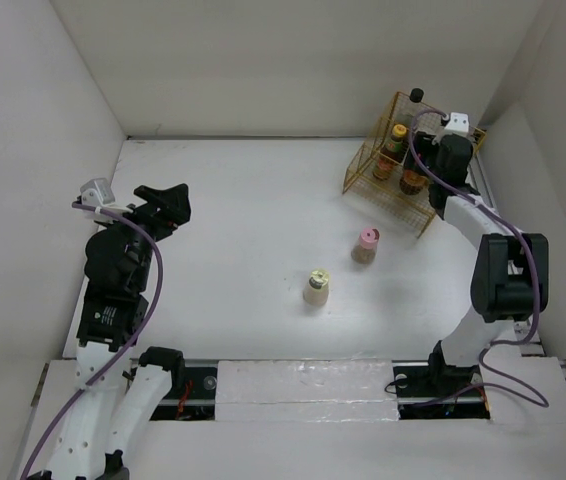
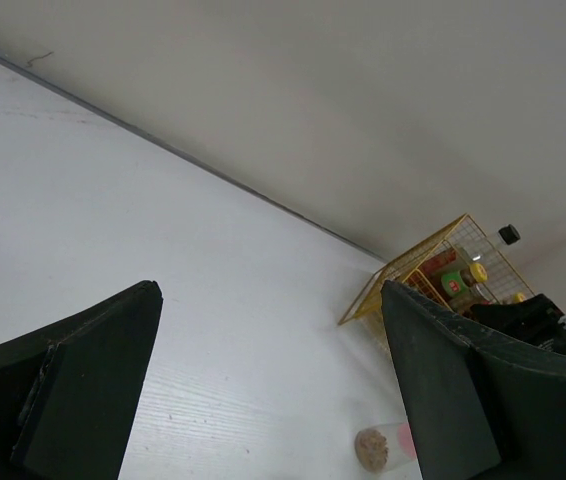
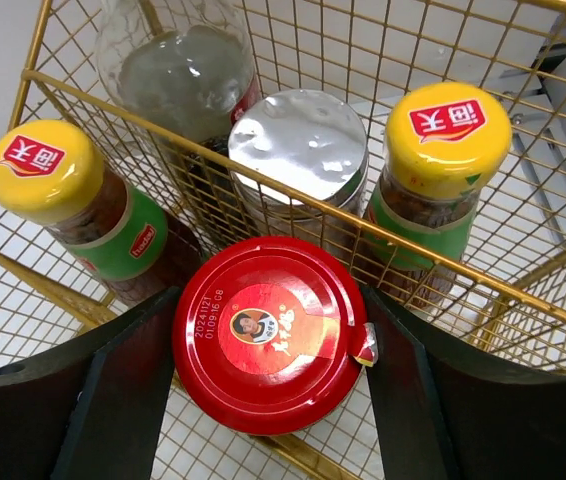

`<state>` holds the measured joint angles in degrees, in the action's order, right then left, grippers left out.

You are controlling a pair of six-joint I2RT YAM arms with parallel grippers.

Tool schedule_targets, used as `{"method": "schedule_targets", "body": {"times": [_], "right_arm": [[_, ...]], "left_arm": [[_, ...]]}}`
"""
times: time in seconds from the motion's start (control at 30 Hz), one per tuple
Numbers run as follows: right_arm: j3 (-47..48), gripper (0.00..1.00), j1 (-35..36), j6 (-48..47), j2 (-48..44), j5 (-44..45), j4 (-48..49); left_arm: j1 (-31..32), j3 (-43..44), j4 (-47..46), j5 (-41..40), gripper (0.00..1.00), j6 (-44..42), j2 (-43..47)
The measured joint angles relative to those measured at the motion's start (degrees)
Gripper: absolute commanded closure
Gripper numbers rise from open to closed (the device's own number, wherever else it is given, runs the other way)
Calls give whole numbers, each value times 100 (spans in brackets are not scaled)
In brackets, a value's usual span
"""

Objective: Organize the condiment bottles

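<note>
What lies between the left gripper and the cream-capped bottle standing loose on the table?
Nothing. The top view shows only bare table between the left gripper and the cream-capped bottle; the pink-capped bottle stands beyond, farther right.

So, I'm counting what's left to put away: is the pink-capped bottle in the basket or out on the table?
Out. The pink-capped bottle stands upright on the bare table, clear of the yellow wire basket.
</note>
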<state>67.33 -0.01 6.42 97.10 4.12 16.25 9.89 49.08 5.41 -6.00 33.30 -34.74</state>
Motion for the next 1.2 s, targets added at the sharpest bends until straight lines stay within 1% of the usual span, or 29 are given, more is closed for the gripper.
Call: {"method": "schedule_targets", "body": {"times": [0.07,0.17,0.2,0.23,0.33,0.37,0.43,0.5,0.53,0.57,0.67,0.7,0.73,0.77,0.8,0.83,0.87,0.9,0.93,0.97,1.0,1.03,1.07,1.1,1.13,1.17,1.2], "right_arm": [[7,49,4,37,85,22,52],[20,41,17,114,289,11,7],[50,38,37,129,358,26,127],[109,31,44,153,391,22,118],[120,23,48,192,398,22,103],[120,18,48,221,391,20,96],[118,14,48,293,328,0,39],[116,9,63,317,162,-2,-17],[105,9,83,334,11,2,-46],[63,6,111,348,-181,4,-72],[-44,5,293,354,-881,42,-61],[-76,8,424,367,-1126,55,-31],[-127,14,588,374,-1346,76,35],[-232,26,809,396,-1561,92,131],[-367,50,1060,424,-1751,131,205],[-531,81,1362,446,-1902,199,256],[-710,87,1622,479,-2002,273,334],[-946,89,1893,546,-2083,382,385],[-1172,87,2159,566,-2129,439,376],[-1440,80,2444,584,-2149,603,302],[-1650,71,2632,610,-2181,721,166],[-1893,60,2804,638,-2238,894,-35],[-2129,36,2951,678,-2343,1088,-271],[-2358,25,3069,745,-2507,1272,-498],[-2594,17,3171,737,-2730,1434,-675],[-2802,10,3250,739,-3005,1556,-844],[-2949,8,3300,772,-3279,1661,-1014]], "left_arm": [[0,0,0,17,13,0,-9],[0,0,0,37,13,0,-7],[0,0,0,42,13,0,-7],[0,0,0,46,13,0,-9],[0,0,0,61,13,0,-2],[0,0,0,63,13,0,-2],[0,0,0,66,13,0,-4],[0,0,0,66,13,0,-7],[0,0,0,68,13,0,-7],[0,0,-2,68,13,0,-7],[0,0,-2,109,13,0,-2],[0,0,-4,129,13,0,-2],[0,0,-7,146,13,0,-2],[0,0,-7,151,13,0,-2],[0,-2,-9,168,13,0,-2],[0,-13,-24,188,14,0,0],[0,-35,-46,216,16,0,2],[0,-52,-50,260,18,0,2],[0,-81,-68,295,19,0,2],[0,-103,-72,332,20,-2,2],[0,-122,-90,365,22,0,2],[0,-142,-105,415,25,-2,2],[0,-151,-105,474,28,-2,2],[0,-151,-118,518,31,-7,0],[0,-151,-142,557,34,-11,-2],[0,-151,-157,599,40,-17,0],[0,-151,-179,627,45,-20,0]]}}
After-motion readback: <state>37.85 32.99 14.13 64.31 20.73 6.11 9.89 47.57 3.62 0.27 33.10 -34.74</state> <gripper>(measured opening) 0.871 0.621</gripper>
